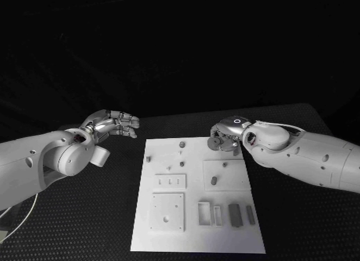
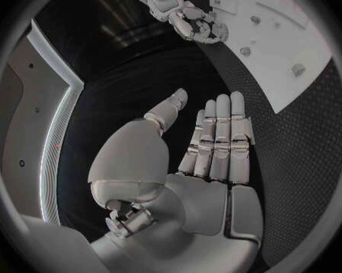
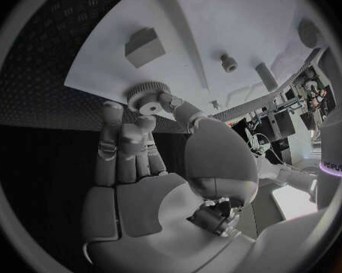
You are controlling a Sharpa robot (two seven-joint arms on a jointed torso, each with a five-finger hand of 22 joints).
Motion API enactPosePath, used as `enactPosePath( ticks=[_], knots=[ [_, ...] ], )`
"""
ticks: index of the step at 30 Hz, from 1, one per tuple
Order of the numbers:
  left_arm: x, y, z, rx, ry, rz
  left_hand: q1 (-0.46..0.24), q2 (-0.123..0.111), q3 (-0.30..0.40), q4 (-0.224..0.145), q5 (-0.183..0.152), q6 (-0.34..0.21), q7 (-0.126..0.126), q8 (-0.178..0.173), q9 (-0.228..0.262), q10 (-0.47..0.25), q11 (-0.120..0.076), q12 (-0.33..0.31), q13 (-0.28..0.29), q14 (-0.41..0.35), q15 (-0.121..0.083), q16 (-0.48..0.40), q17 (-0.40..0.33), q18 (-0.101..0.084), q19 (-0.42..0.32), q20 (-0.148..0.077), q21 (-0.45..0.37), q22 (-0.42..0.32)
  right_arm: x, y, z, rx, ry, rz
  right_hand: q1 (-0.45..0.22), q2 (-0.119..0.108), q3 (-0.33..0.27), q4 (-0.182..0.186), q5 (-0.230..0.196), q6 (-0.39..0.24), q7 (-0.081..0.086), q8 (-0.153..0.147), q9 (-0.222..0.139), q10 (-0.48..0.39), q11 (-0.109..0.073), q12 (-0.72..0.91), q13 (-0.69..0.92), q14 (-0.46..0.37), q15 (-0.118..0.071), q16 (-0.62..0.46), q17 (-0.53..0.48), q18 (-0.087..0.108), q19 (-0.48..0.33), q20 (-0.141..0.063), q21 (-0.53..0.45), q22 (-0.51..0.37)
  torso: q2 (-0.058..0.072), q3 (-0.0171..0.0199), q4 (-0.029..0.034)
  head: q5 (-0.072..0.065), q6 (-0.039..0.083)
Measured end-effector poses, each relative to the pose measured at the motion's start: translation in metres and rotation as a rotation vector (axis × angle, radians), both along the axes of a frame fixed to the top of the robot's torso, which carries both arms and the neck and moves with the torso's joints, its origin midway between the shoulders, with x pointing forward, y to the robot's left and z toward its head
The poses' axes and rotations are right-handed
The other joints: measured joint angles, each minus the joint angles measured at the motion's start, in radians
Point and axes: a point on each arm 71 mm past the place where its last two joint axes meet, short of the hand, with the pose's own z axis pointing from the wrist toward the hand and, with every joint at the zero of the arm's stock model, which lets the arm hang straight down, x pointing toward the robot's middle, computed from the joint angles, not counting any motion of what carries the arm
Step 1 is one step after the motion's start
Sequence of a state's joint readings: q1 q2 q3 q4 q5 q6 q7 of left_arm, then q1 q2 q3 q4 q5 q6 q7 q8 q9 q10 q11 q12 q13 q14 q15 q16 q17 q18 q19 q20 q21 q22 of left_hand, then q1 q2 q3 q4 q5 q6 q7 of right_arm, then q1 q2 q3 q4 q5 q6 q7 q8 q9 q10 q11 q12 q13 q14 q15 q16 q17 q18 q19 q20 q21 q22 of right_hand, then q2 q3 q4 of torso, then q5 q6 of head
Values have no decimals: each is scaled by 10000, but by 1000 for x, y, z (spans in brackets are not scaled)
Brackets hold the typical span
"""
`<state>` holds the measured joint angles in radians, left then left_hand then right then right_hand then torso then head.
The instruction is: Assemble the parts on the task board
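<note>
Your left hand [image 2: 205,158] is flat and empty, palm showing, its fingers [image 2: 222,136] straight and side by side and the thumb set apart, above the black table [image 2: 292,164] just off the task board [image 2: 292,48]. Beyond it you can see the right hand [image 2: 197,24] at the board's far edge, fingers curled in; whether it holds anything cannot be told here. Small grey parts [image 2: 298,70] stand on the board near its edge.
</note>
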<state>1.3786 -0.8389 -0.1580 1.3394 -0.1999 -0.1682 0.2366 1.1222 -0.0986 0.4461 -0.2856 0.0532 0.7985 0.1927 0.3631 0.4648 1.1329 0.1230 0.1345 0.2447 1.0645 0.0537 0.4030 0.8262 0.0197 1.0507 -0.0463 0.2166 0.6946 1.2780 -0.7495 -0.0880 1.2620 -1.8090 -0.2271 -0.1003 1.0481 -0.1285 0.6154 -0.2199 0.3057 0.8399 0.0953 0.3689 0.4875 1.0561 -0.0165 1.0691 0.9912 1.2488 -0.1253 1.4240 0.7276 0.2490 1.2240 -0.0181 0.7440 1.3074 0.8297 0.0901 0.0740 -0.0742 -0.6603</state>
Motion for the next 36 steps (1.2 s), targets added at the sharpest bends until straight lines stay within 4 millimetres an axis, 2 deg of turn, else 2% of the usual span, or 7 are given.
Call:
enactPosePath(
  ticks=[2,6,11,13,20,30,36],
  knots=[
    [0,0,0,1,1,2,0,0,0,0,0,0,0,0,0,0,0,0,8,0,0,0,0,-1,0,0,0,0,-2,3,0,26,-67,58,1,-1,-11,-11,-3,6,-6,127,0,36,-36,4,-10,18,-17,0,9,0,46,-30,31,0,-3,0,0,4,12],
    [0,0,0,2,4,3,0,0,0,0,0,0,0,0,9,0,0,0,10,0,0,0,1,-8,0,0,0,0,-6,9,1,70,-318,201,2,-3,-14,-13,-37,36,-36,138,1,70,-70,8,-49,38,-34,0,25,2,70,-39,31,0,-5,0,0,18,29],
    [0,0,0,3,7,3,0,0,0,0,0,0,0,0,9,0,0,0,9,0,0,0,9,101,0,0,0,8,-10,21,9,288,-748,427,-15,-21,-27,-26,-38,69,-70,138,1,107,-106,46,-94,92,-84,1,45,5,148,-115,72,0,-5,-2,0,33,40],
    [0,0,0,2,7,0,0,0,0,0,0,0,0,0,9,0,0,0,9,0,0,0,9,102,0,0,0,8,-13,27,14,397,-954,558,-70,-75,-23,-22,-38,138,-139,138,2,162,-161,46,-115,133,-123,1,63,4,228,-126,72,0,-4,-3,-1,33,39],
    [0,0,0,0,9,-8,0,0,0,0,0,0,0,0,8,0,0,0,10,0,0,0,8,102,-1,0,0,7,-25,48,22,629,-1374,1010,-93,-99,16,18,-38,161,-161,137,3,230,-163,46,-150,152,-130,1,87,7,266,-162,109,0,-1,-6,-1,33,50],
    [-1,0,0,-5,13,-9,0,0,0,0,0,0,0,0,18,1,0,0,19,0,0,0,16,100,-1,0,0,6,-38,88,27,777,-1706,1887,-199,-205,78,81,-38,196,-196,90,77,255,-139,46,-199,164,-120,1,121,8,319,-181,109,0,1,-12,-6,180,26],
    [-1,-2,0,-16,15,-48,0,0,0,0,0,0,0,0,17,1,0,0,18,0,0,0,16,97,0,1,0,5,-41,104,21,684,-1740,2191,-158,-246,66,108,-38,196,-197,72,156,256,-138,46,-212,166,-118,1,133,7,319,-180,109,0,1,-20,3,243,24]
  ],
)
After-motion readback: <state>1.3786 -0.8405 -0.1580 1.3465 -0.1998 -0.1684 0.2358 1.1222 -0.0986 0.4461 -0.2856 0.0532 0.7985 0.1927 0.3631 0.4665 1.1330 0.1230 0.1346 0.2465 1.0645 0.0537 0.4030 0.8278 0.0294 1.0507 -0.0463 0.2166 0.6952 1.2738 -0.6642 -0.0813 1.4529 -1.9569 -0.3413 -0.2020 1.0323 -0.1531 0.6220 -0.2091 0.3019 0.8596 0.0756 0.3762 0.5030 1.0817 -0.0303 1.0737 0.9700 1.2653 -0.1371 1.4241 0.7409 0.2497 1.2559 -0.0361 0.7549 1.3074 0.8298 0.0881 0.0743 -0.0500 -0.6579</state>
